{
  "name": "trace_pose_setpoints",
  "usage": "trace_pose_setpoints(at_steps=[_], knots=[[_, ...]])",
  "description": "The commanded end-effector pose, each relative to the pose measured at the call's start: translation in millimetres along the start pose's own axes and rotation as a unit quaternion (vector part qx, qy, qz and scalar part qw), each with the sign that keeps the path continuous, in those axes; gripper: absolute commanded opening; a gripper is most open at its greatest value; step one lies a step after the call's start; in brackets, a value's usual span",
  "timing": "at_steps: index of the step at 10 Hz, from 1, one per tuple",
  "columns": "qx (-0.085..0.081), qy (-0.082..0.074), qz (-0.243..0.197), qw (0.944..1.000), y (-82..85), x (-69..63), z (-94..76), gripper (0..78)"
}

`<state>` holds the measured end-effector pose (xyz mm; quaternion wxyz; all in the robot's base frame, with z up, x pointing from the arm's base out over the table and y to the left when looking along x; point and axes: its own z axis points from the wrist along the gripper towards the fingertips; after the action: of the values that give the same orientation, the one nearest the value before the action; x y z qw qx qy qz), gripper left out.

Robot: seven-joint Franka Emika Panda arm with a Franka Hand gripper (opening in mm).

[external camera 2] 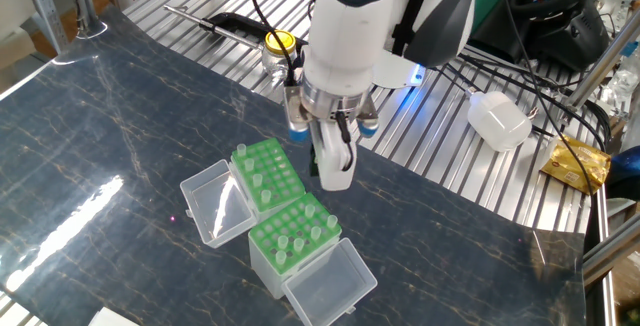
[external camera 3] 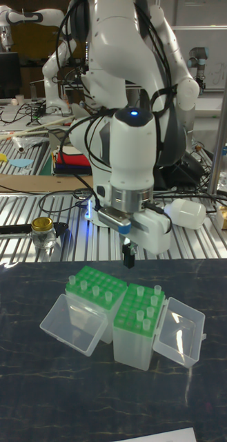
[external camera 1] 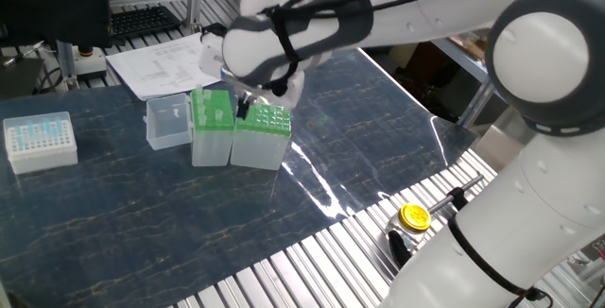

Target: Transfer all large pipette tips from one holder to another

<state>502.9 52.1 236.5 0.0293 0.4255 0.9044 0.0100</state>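
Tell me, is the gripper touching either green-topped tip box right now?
Apart. In the tall fixed view the gripper hangs above the two boxes, with bare background between its fingertips and the green top of the wider box and the narrower box.

Gripper [external camera 3: 128,262] just above two green-topped boxes [external camera 3: 96,284], w/ tips.

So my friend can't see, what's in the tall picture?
A white robot arm's hand hovers just above two green-topped boxes of pipette tips on a dark table. Each box has a clear lid hanging open.
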Motion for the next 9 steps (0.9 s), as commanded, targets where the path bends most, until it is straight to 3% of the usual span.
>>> trace_pose_setpoints(at_steps=[1,5,9], knots=[[0.009,-0.002,0.021,0.9997,13.1,-16.1,-15.9,1.1],[0.008,0.0,0.027,0.9996,25.0,-35.0,-25.2,1.1],[0.006,0.0,0.03,0.9995,26.3,-47.9,-22.1,1.1]])
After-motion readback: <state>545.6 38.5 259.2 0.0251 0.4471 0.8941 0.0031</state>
